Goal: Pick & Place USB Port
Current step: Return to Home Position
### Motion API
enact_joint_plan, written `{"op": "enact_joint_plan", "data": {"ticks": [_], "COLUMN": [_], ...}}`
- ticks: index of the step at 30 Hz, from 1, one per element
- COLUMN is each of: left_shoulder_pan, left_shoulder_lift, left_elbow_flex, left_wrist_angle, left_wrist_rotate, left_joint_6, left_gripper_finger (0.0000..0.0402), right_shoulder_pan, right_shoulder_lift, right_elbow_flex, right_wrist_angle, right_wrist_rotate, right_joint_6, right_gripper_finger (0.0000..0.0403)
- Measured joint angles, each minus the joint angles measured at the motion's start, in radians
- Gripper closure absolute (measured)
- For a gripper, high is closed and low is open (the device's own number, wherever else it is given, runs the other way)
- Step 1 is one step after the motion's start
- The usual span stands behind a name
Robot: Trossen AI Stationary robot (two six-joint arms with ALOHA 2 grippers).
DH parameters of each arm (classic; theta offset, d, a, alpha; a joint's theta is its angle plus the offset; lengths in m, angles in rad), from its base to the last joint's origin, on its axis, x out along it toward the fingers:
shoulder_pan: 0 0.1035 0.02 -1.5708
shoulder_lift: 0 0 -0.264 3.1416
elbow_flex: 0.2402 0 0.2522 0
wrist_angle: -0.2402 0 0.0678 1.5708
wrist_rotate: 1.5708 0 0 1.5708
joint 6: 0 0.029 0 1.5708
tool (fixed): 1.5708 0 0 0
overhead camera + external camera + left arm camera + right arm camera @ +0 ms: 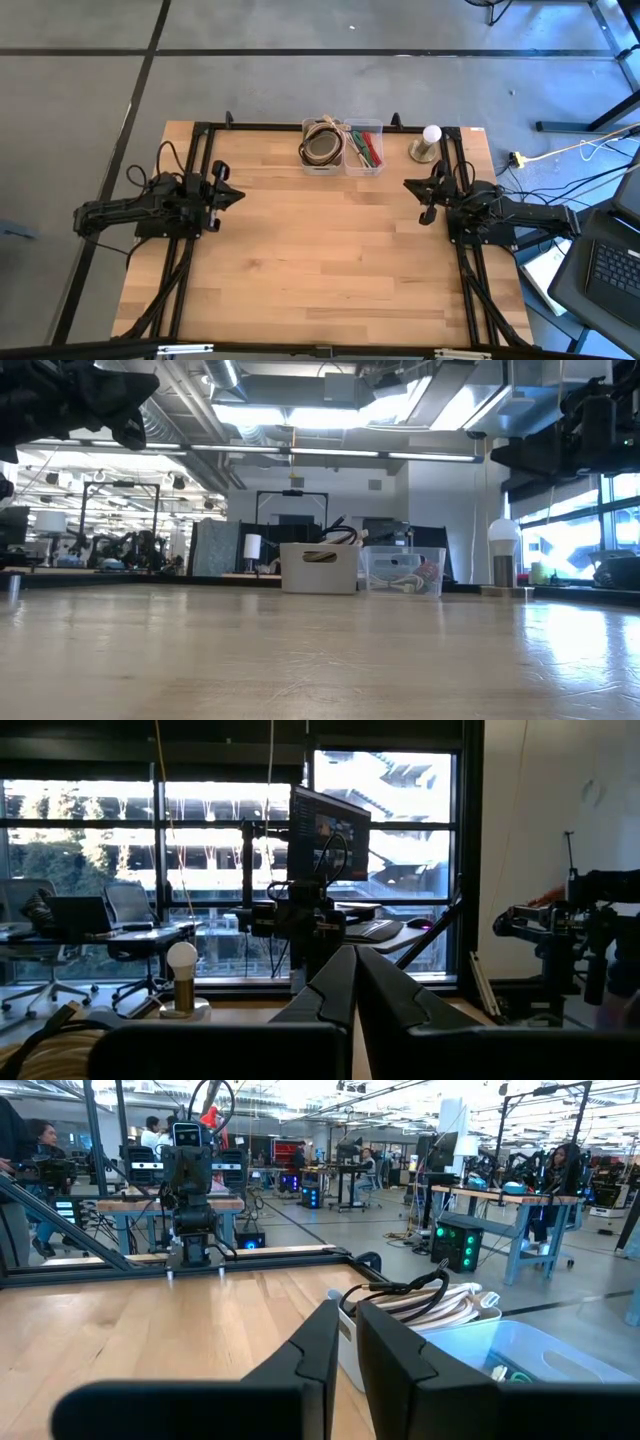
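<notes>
**Both arms parked at the table sides, cables in the white bin**

Near half of the table (320,270): bare wood.

Mid table, left edge: the left gripper (232,190) is held above the wood and points inward. In the left wrist view its fingers (330,990) are pressed together with no real gap and nothing between them.

Mid table, right edge: the right gripper (415,195) mirrors it, raised and facing the left arm (190,1190) across the table. Only a thin slit shows between its fingers (320,1345), and they hold nothing. In the low view both arms hang high, clear of the surface.

Far edge, centre: the white bin (322,168) holds the coiled cables (322,146), tan and dark loops piled inside. In the low view some loops stick up over the rim. The bin is well apart from both grippers.

Touching its right side is the clear bin (365,172), with red and green items inside; they look like wires.

Far right corner: a lamp (428,143) with a white bulb on a round base stands upright, just beside the clear bin.

Off the table, right: a laptop (612,268) and loose wiring on the floor.

Beyond, in the right wrist view: a workshop with benches, more rigs and people (45,1140) in the background. The left wrist view looks at windows and a monitor (330,825).
</notes>
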Motion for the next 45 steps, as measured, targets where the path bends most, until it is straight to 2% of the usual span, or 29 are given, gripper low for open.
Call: {"op": "enact_joint_plan", "data": {"ticks": [17, 21, 45], "left_shoulder_pan": [0.0, 0.0, 0.0], "left_shoulder_lift": [0.0, 0.0, 0.0], "left_elbow_flex": [0.0, 0.0, 0.0], "left_wrist_angle": [0.0, 0.002, -0.002], "left_wrist_rotate": [0.0, 0.0, 0.0], "left_joint_6": [0.0, 0.0, 0.0], "left_gripper_finger": [0.0394, 0.0395, 0.0394], "right_shoulder_pan": [0.002, 0.039, 0.05], "right_shoulder_lift": [0.0, 0.009, 0.01], "right_elbow_flex": [0.0, 0.0, 0.0], "right_wrist_angle": [-0.001, 0.046, 0.023], "right_wrist_rotate": [0.001, -0.003, 0.002], "right_joint_6": [0.0, 0.0, 0.0], "right_gripper_finger": [0.0358, 0.0358, 0.0358]}}
